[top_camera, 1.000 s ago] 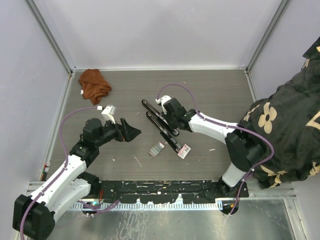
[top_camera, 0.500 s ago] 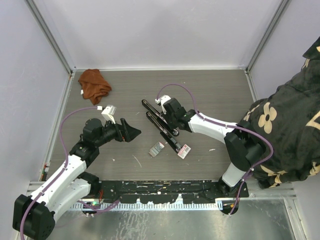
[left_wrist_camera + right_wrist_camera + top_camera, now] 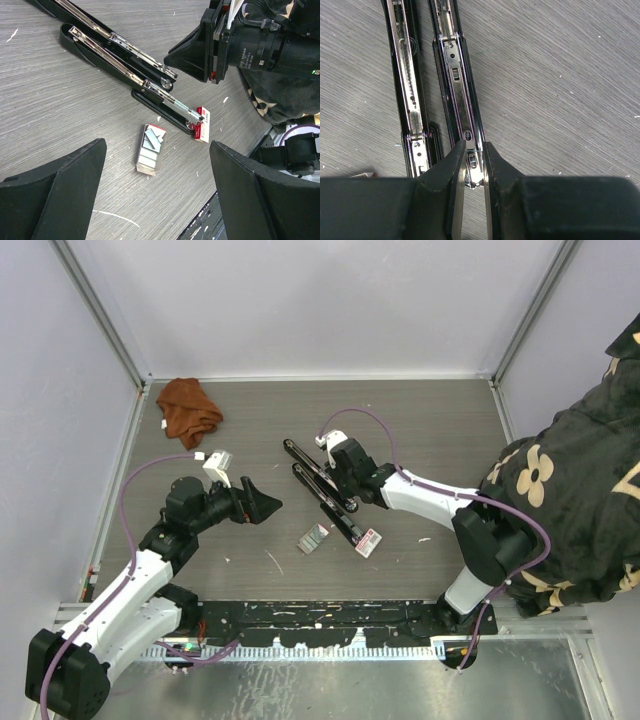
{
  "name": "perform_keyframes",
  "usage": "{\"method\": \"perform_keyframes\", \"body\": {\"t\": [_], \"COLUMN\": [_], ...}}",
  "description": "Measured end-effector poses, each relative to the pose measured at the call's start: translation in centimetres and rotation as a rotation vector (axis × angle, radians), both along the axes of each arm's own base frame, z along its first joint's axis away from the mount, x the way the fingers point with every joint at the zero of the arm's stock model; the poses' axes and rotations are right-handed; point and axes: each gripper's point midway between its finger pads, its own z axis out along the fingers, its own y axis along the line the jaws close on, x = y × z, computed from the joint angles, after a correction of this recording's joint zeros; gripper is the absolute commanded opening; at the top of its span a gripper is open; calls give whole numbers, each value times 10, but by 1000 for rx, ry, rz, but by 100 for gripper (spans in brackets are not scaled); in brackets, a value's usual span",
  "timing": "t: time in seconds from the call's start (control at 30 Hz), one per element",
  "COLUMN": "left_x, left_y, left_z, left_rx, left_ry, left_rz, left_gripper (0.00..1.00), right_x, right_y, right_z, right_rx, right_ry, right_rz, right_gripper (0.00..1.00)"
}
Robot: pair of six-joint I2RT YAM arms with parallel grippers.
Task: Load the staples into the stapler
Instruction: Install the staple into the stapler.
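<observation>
Two black staplers lie opened out mid-table, side by side with their metal insides showing [image 3: 455, 85] [image 3: 125, 65]. My right gripper [image 3: 340, 496] [image 3: 474, 146] is shut on the end of one stapler's shiny metal rail, one finger on each side. The staples [image 3: 313, 537] [image 3: 150, 150] lie as silvery strips in a small grey tray just in front of the staplers. Their red-and-white box [image 3: 368, 542] [image 3: 202, 125] rests against the other stapler's near end. My left gripper [image 3: 263, 496] [image 3: 157, 145] hovers open and empty to the left of the tray.
A crumpled rust-brown cloth [image 3: 188, 408] lies at the far left corner. A person in a black flowered garment [image 3: 570, 510] leans in at the right edge. A black rail [image 3: 320, 620] runs along the near edge, and walls close in the table.
The right wrist has edged very slightly to the right at one stapler. The left arm, tray and box have not moved.
</observation>
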Motion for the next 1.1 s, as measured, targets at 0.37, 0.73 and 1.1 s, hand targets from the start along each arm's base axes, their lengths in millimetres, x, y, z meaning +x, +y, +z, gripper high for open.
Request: {"method": "perform_keyframes", "body": {"t": [0.37, 0.73, 1.1], "left_x": [-3, -5, -5], "left_y": [0, 1, 1], "left_z": [3, 7, 8], "left_rx": [-17, -24, -26], "left_ry": [1, -14, -16], "left_rz": [2, 1, -1], "left_gripper": [87, 87, 87], "right_x": [0, 1, 2], "right_y": [1, 8, 8], "right_z": [2, 5, 4], "right_rx": [27, 57, 52], "right_ry": [-1, -11, -17], "right_rz": [-11, 8, 15], "right_gripper": [17, 17, 17]}}
